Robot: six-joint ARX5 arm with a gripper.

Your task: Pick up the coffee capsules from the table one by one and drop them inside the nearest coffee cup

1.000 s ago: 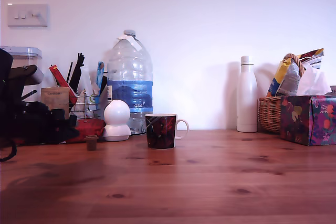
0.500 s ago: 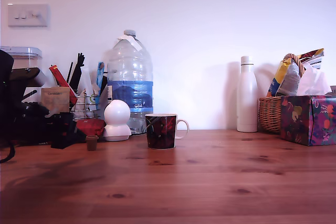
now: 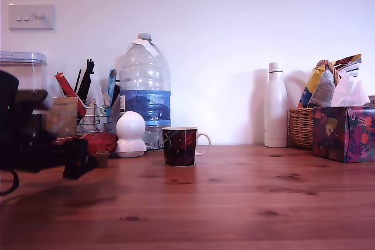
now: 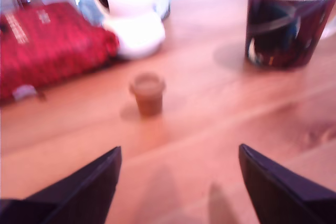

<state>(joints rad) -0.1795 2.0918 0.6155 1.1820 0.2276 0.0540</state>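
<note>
Your claw (image 4: 178, 182): released, fingers spread wide, grasping nothing. Capsule (image 4: 147, 93): upright on the table (image 3: 246, 203), ahead of it. Cup (image 4: 286, 22): upright, well apart from capsule.

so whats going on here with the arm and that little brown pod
The gripper is open and holds nothing, low over the table and aimed at the coffee capsule, which stands upright on the wood ahead of the fingers. The coffee cup sits a little further on, to the exterior view's right of the capsule, next to a white dome gadget. Nothing has been picked up yet.
</note>
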